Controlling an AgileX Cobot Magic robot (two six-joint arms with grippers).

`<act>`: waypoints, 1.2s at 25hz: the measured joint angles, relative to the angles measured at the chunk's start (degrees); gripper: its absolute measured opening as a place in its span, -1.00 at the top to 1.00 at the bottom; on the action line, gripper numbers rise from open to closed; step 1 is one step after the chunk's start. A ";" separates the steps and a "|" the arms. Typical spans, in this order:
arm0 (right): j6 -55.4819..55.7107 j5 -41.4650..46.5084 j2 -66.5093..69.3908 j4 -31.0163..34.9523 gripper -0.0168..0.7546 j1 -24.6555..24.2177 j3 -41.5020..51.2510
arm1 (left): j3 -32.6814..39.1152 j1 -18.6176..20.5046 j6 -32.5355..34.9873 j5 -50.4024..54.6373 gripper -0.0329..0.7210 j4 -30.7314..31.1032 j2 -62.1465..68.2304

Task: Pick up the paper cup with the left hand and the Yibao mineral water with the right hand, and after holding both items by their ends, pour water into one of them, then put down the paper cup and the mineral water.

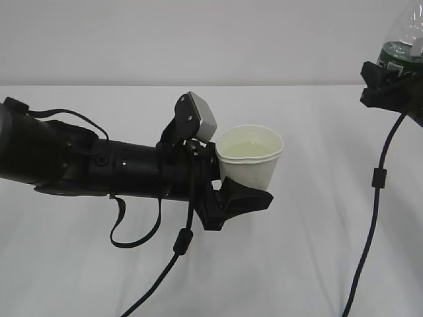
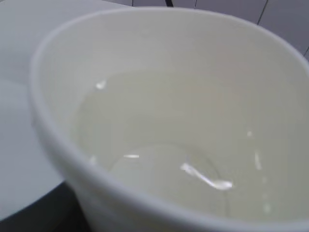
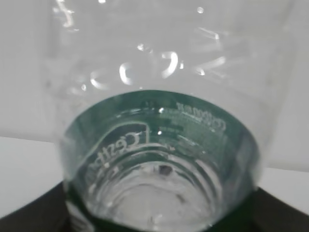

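The left claw (image 1: 241, 198) is gripping the paper cup (image 1: 250, 157) low on its body, near the base, with the jaws closing around the tapered wall. That low hold is leaving the rolled rim and the mouth free, which suits a cup meant to receive a pour. The cup is standing close to upright above the table (image 1: 317, 238), not resting on it, and the left wrist view is showing pale liquid already lying in it (image 2: 164, 145), part way up the cream-white inside. Keeping it level is what is stopping that water from slopping over the rim.

The right claw (image 1: 390, 86) is holding the Yibao mineral water (image 1: 404, 39) at the far upper right of the exterior view, well apart from the cup. Its jaws are sitting at the band of the dark green label, and the clear ribbed body is rising above them out of the frame, so the bottle seems roughly upright and not tipped toward the cup. The right wrist view is looking along the bottle (image 3: 159, 159) from its gripped end, with the green label ringing the clear plastic; how much water remains inside I cannot tell.

Judging from the filled cup and the drawn-back bottle, the pour looks done, and setting the 2 items down appears to be what remains.
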 joint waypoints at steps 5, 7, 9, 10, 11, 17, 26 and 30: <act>-0.20 -0.25 0.94 0.00 -0.17 0.00 0.00 | 0.00 0.00 0.00 0.00 -0.30 0.00 0.00; -0.20 -0.33 1.76 0.00 -0.17 0.00 0.00 | 0.00 0.00 0.00 0.00 -0.30 0.00 0.00; -0.20 -0.56 2.48 0.00 -0.17 0.00 0.00 | 0.00 0.00 0.00 0.00 -0.30 0.00 0.00; -0.20 -0.85 2.70 0.00 -0.17 0.00 0.00 | 0.00 0.00 0.00 0.00 -0.30 0.00 0.00; -0.20 -1.14 2.96 0.00 -0.17 0.00 0.00 | 0.00 0.00 0.00 0.00 -0.30 0.00 0.00; -0.25 -3.35 5.58 0.09 -0.17 0.00 0.00 | 0.00 0.00 0.00 -0.34 -0.30 0.00 0.00; -0.34 -5.17 9.80 -0.01 -0.17 0.00 -1.38 | 0.00 0.00 0.00 -0.44 -0.30 0.00 0.00; -0.34 -5.43 11.50 -0.12 -0.17 0.00 -2.71 | 0.00 0.00 0.00 -0.44 -0.30 -0.15 0.00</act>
